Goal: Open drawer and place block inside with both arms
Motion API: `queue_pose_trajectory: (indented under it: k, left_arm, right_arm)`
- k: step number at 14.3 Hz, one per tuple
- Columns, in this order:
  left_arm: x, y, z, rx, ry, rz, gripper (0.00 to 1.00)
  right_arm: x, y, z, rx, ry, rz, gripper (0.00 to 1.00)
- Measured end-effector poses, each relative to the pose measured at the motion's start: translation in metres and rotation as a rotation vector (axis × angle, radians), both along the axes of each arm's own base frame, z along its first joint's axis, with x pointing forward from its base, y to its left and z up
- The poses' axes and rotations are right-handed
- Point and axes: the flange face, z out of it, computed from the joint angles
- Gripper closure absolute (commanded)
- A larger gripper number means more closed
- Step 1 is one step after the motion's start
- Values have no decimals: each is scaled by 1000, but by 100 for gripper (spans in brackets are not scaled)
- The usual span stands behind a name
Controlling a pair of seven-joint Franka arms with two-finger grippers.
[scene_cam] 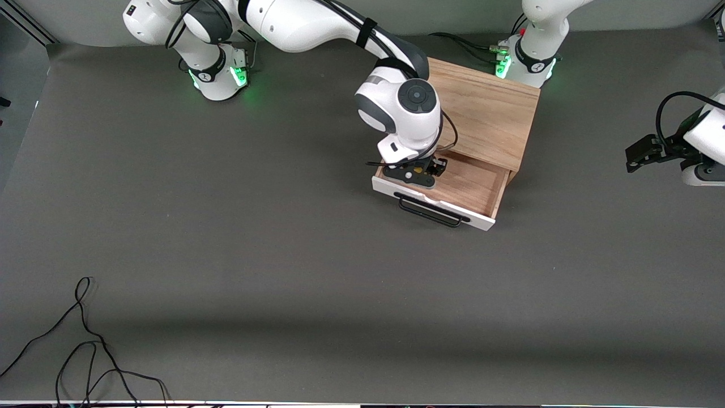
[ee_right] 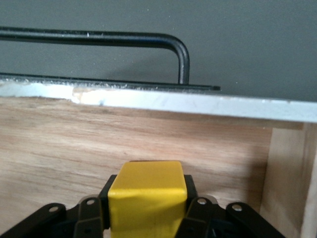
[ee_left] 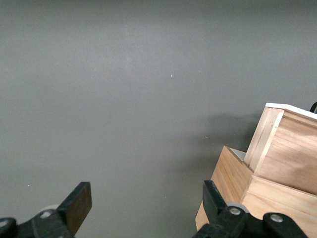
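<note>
The drawer (scene_cam: 478, 187) stands pulled out of the light-wood box (scene_cam: 487, 110), its white front and black bar handle (scene_cam: 431, 211) toward the front camera. My right gripper (scene_cam: 422, 169) reaches down into the drawer at its end toward the right arm. It is shut on the yellow block (ee_right: 147, 198), with a black finger against each side. The block (scene_cam: 418, 168) hangs just above the wood floor (ee_right: 74, 144), close to the white front panel (ee_right: 198, 103). My left gripper (scene_cam: 643, 154) waits off the box's other end, open and empty (ee_left: 146, 198).
A loose black cable (scene_cam: 85, 340) lies on the grey mat near the front camera, toward the right arm's end. The left wrist view shows a corner of the wooden box (ee_left: 282, 163) beside bare mat.
</note>
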Motion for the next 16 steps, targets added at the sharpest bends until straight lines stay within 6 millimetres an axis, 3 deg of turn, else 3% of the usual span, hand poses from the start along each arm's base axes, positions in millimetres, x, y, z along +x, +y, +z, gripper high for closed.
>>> queue_pose_trajectory:
  k: [3, 6, 8, 10, 11, 13, 16]
  left_arm:
    - [1, -14, 3, -12, -6, -30, 0]
    - [3, -19, 6, -24, -13, -44, 0]
    - [4, -21, 7, -26, -15, -49, 0]
    - [4, -26, 7, -27, -15, -59, 0]
    - [4, -27, 7, -27, -15, -61, 0]
    - [4, -26, 8, -28, -17, -58, 0]
    - [4, -21, 9, -28, -20, -50, 0]
  right_arm:
    - [-1, 1, -1, -6, -10, 1, 0]
    - [3, 3, 12, 10, -27, -3, 0]
    - [11, 0, 39, 34, -55, -14, 0]
    - [30, -16, 88, 68, -88, -45, 0]
    - [45, -33, 115, 83, -99, -70, 0]
    - [79, -85, 174, 86, -111, -80, 0]
    - [120, -193, 253, 60, -105, 2, 0]
